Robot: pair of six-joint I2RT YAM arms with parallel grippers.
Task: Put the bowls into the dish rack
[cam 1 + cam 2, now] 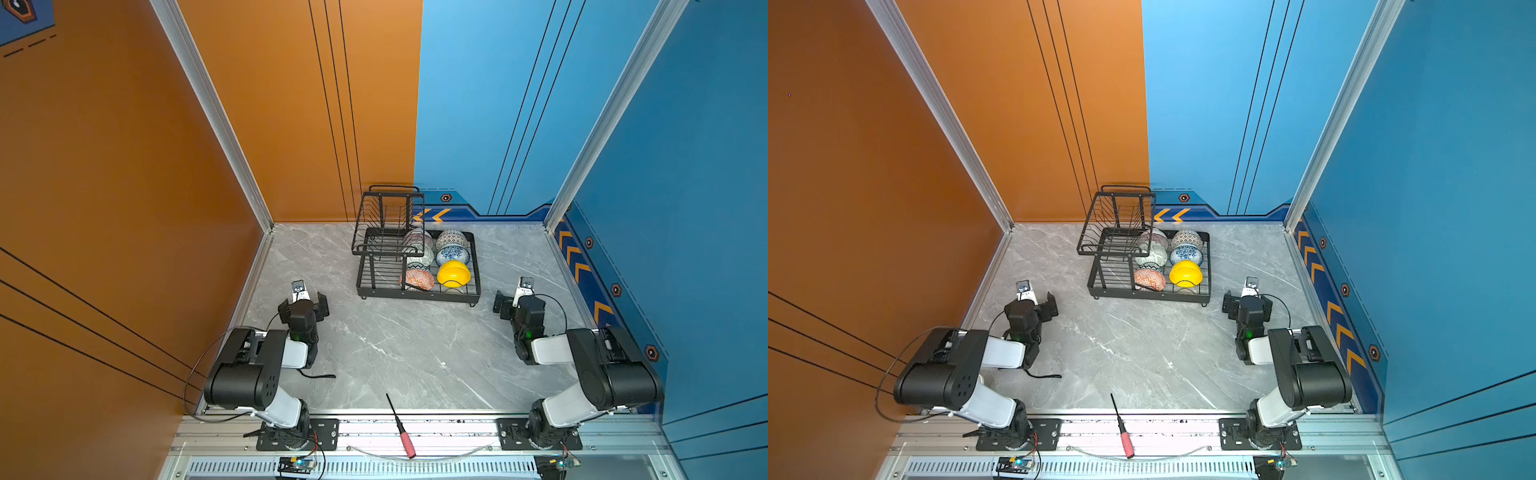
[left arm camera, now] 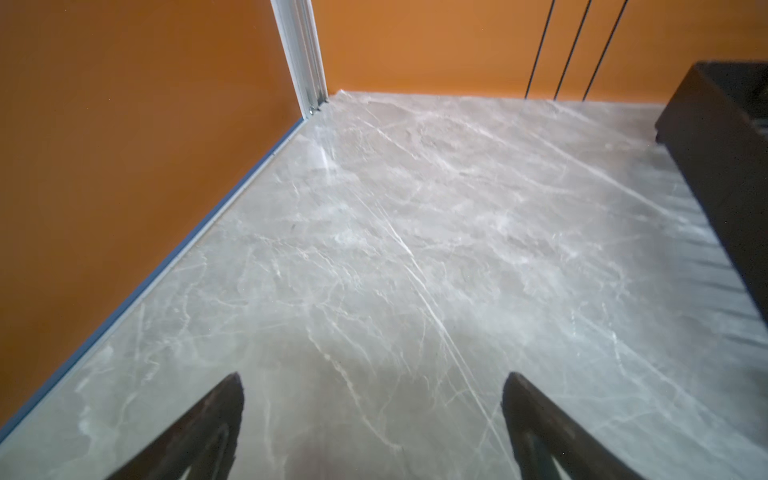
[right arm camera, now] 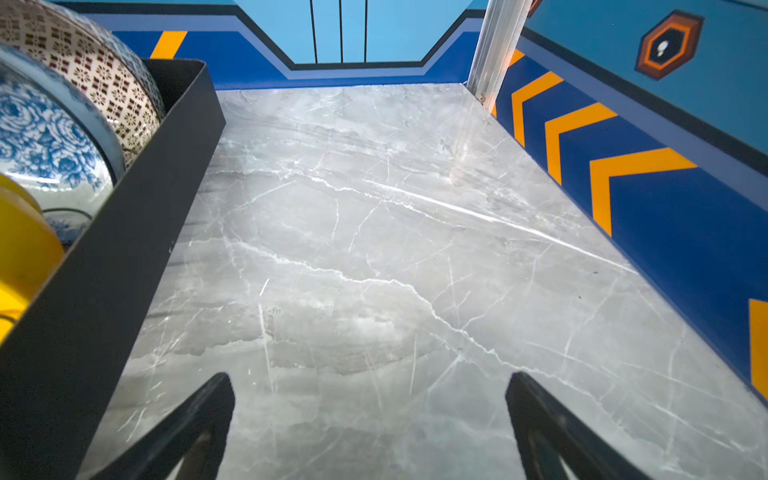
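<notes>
While my left pincer (image 2: 374, 375) and right pincer (image 3: 370, 375) hang wide open, holding nothing, over the bench (image 1: 395, 353), the dish rack (image 1: 415, 294) stands beyond and between them, toward the far edge, nearer my right. Its base holds six bowls (image 1: 452, 253): yellow bowl (image 1: 454, 272) and orange bowl (image 1: 417, 279) nearest, four patterned ones behind.
</notes>
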